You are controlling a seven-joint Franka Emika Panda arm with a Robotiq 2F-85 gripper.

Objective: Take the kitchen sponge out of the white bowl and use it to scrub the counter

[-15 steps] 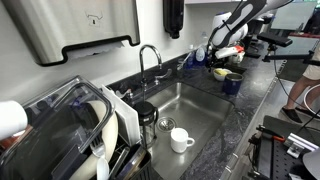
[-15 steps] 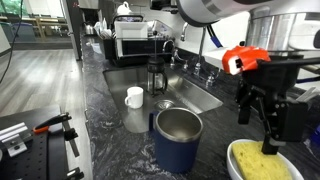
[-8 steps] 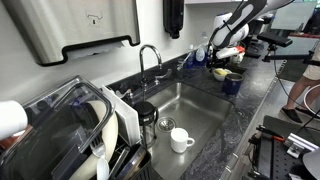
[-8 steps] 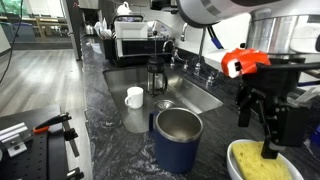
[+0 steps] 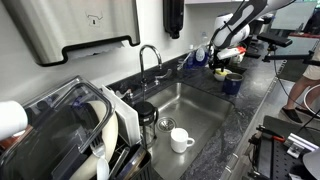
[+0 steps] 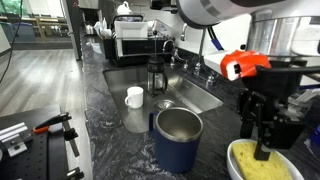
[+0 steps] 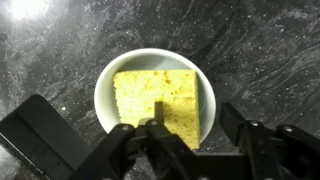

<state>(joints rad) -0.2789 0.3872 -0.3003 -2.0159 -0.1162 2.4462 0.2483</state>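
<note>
Wrist view: white bowl (image 7: 103, 85) sat mid-frame on dark speckled counter (image 7: 270, 40), w/ yellow kitchen sponge (image 7: 165, 100) lying flat inside, filling most of the bowl, one corner toward upper left. Gripper (image 7: 190, 138) came in from bottom edge, fingers (image 7: 250, 140) spread wide either side of the bowl's right rim; claw open, nothing held. Contact w/ sponge: couldn't tell from this view. Exterior view, lower right of frame: gripper (image 6: 262, 148) hung pointing down over the bowl (image 6: 233, 158), fingertips at about rim level, one just above the sponge (image 6: 250, 170); orange part of wrist above it. Left of the bowl and near it, a steel-lined blue tumbler (image 6: 178, 138), upright, open top. Beyond it, mid-frame, sink (image 6: 190, 100) sunk in the counter, w/ white mug (image 6: 134, 96) and dark French press (image 6: 156, 74) along its left side. Exterior view from the opposite end: gripper (image 5: 222, 60) in upper right of frame, over the bowl (image 5: 228, 74), sponge (image 5: 223, 72) a small yellow patch inside. Faucet (image 5: 148, 58) stood upper centre behind the sink (image 5: 190, 105); white mug (image 5: 180, 139) lower centre in the basin. Dish rack (image 5: 70, 130) w/ plates filled lower left; metal towel dispenser (image 5: 75, 30) on wall, upper left.
</note>
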